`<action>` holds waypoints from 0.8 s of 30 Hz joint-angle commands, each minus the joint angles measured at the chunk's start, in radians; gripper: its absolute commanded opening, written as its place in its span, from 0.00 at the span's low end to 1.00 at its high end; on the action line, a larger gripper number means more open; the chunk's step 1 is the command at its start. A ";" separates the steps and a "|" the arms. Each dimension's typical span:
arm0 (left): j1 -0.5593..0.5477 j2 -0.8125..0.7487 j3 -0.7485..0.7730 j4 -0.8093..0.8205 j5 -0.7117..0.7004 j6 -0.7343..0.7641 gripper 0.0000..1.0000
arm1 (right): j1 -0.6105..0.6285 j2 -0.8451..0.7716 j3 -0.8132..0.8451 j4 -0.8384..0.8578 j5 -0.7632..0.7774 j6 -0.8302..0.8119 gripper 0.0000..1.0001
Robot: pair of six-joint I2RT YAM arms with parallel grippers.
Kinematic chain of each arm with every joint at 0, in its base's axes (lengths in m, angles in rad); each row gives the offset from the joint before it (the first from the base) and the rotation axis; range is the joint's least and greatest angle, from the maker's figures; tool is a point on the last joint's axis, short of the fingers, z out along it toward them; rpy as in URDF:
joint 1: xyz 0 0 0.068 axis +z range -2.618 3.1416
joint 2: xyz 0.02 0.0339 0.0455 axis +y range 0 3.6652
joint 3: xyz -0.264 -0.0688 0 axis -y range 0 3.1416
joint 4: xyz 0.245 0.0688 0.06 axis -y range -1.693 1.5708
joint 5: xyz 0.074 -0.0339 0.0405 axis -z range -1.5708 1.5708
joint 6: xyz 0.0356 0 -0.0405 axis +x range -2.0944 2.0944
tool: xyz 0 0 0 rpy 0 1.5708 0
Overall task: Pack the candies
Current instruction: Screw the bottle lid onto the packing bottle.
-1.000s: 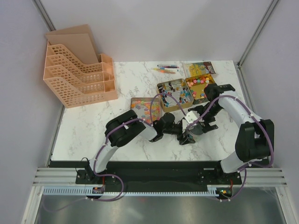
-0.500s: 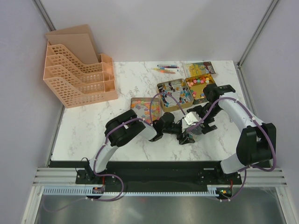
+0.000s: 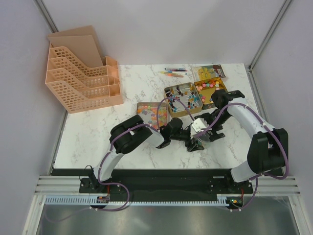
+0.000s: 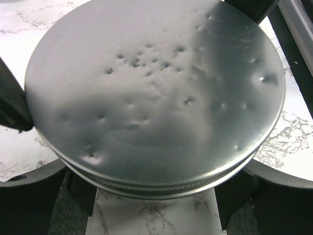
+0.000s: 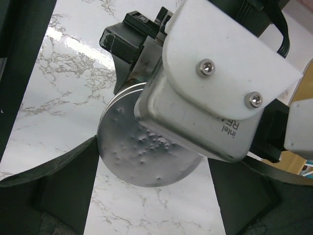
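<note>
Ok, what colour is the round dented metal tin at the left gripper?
Plain silver tin, unpainted; the left wrist view shows it best.

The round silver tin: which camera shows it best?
Left wrist: the round silver tin fills the frame, dents and rim clear. Right wrist: half hidden behind a camera housing. Top external: barely a sliver visible.

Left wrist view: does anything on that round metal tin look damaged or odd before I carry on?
Yes. The round metal tin has a flat silver face pocked with many small dents, clustered near its upper middle and scattered toward the right edge and lower left. Its rim still looks evenly round, and nothing appears spilled around it.
</note>
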 commanded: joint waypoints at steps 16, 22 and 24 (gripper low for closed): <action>0.005 0.063 -0.031 -0.250 -0.094 -0.009 0.02 | -0.006 0.006 -0.116 -0.117 -0.077 0.322 0.62; -0.003 0.060 -0.037 -0.247 -0.115 -0.005 0.02 | -0.006 -0.046 -0.183 -0.048 -0.079 0.496 0.61; -0.006 0.060 -0.037 -0.245 -0.128 -0.006 0.02 | -0.006 -0.060 -0.202 -0.016 -0.068 0.548 0.61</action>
